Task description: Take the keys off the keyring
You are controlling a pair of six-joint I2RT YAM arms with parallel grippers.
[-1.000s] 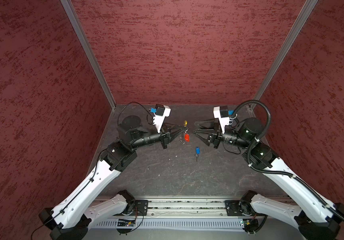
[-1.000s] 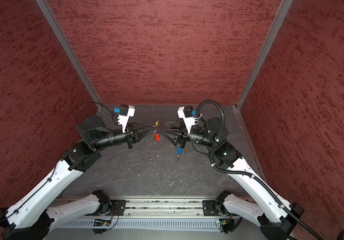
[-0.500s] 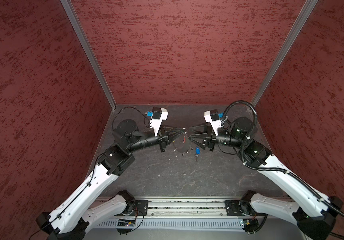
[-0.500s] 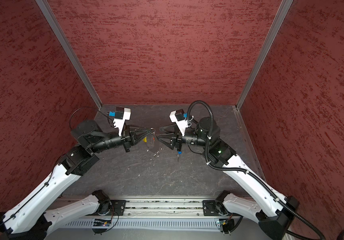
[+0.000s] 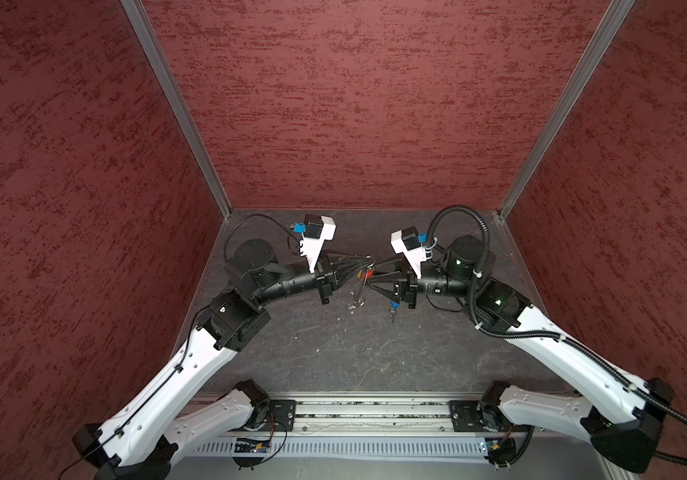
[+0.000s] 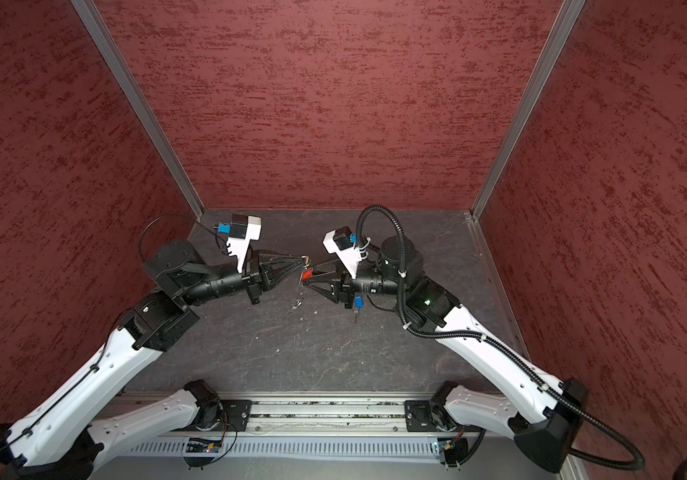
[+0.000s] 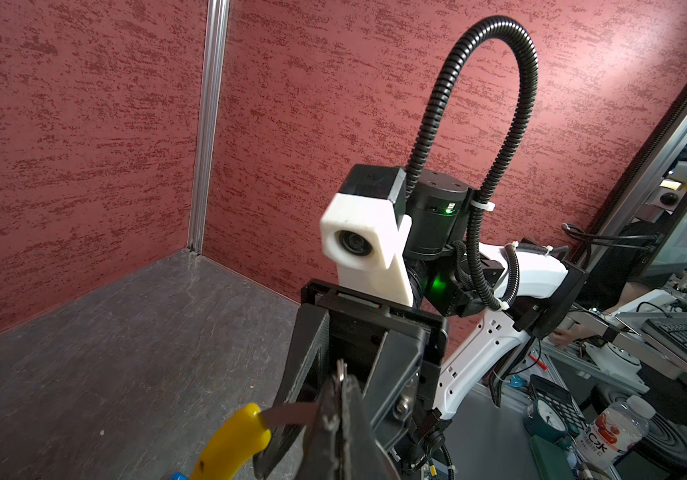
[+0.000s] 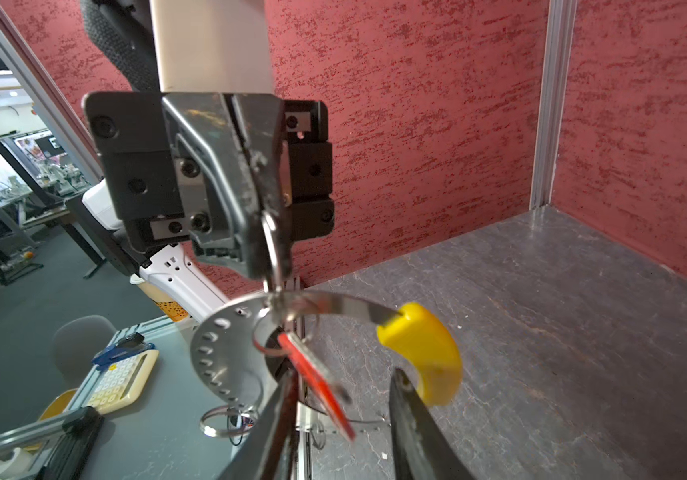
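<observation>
My left gripper point(image 5: 369, 261) point(image 7: 339, 386) is shut on a small split ring point(image 8: 273, 245) and holds the keyring point(image 8: 225, 353) above the table. Its silvery band and yellow sleeve point(image 8: 420, 353) point(image 7: 231, 446) hang below. The red-headed key point(image 8: 317, 386) point(image 5: 369, 273) point(image 6: 307, 273) dangles from the keyring. My right gripper point(image 8: 344, 395) point(image 5: 373, 275) is open, its fingers on either side of that key, which lies close against one finger. The blue-headed key point(image 5: 393, 309) point(image 6: 358, 302) lies loose on the table under the right gripper's wrist.
The dark stone-look table point(image 5: 333, 353) is boxed in by red textured walls with aluminium corner posts point(image 5: 175, 104). The two grippers meet tip to tip over the table's far middle. Another split ring point(image 8: 225, 422) hangs at the keyring's low end.
The two grippers have come closer together over the middle. The right jaws have narrowed around the red key. The left gripper has stayed shut on the ring. The blue key has not moved.
</observation>
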